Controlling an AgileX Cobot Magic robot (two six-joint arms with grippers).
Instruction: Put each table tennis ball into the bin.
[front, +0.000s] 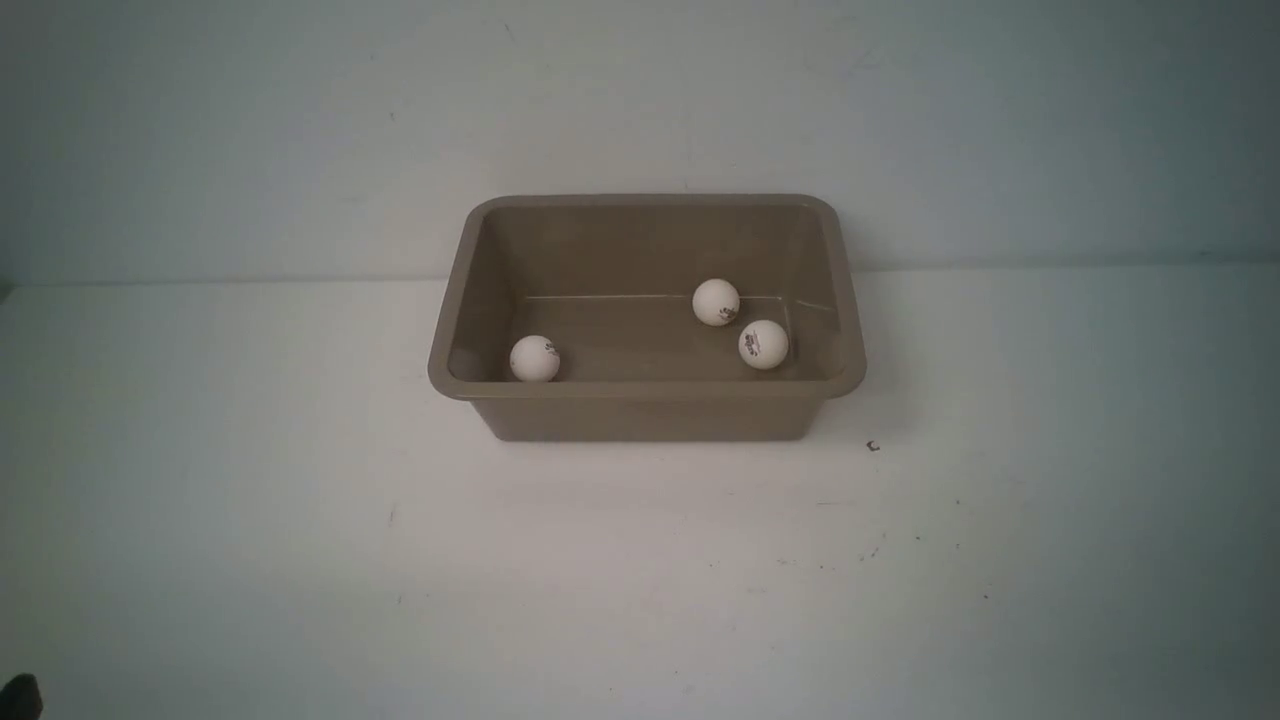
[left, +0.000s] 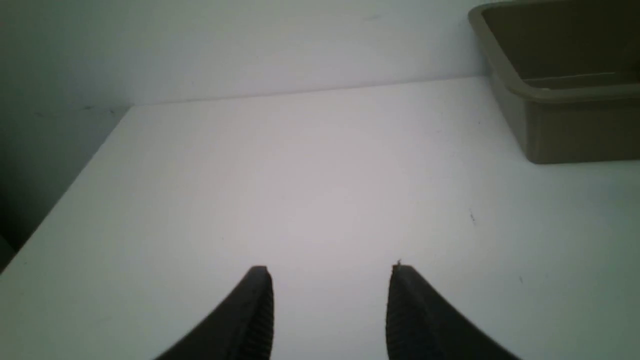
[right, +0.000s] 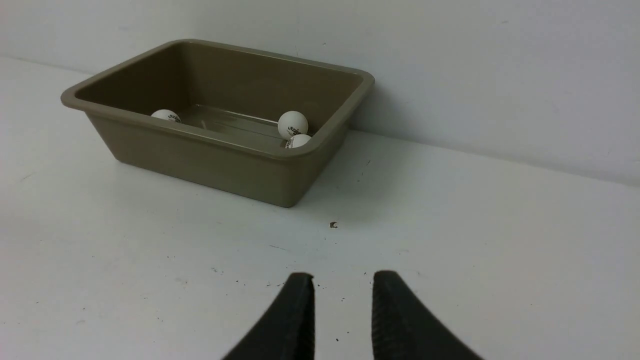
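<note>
Left gripper (left: 330, 272) and right gripper (right: 342, 280) hang over the near table (front: 250, 560) with jaws parted, holding nothing. Farther back, the bin (front: 645, 392) stands against the wall (front: 300, 130). It contains three balls: one near-left (front: 534, 359), two right (front: 763, 344), (front: 716, 302).

Matt plastic bin (front: 646, 412), matt balls (front: 534, 359)

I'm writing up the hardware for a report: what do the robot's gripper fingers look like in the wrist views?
Both grippers look alike. The left gripper and the right gripper each have two matte black fingers that curve and taper to rounded tips, with fine ribbing on their inner faces. No cables, markings or arm links show in these views.
</note>
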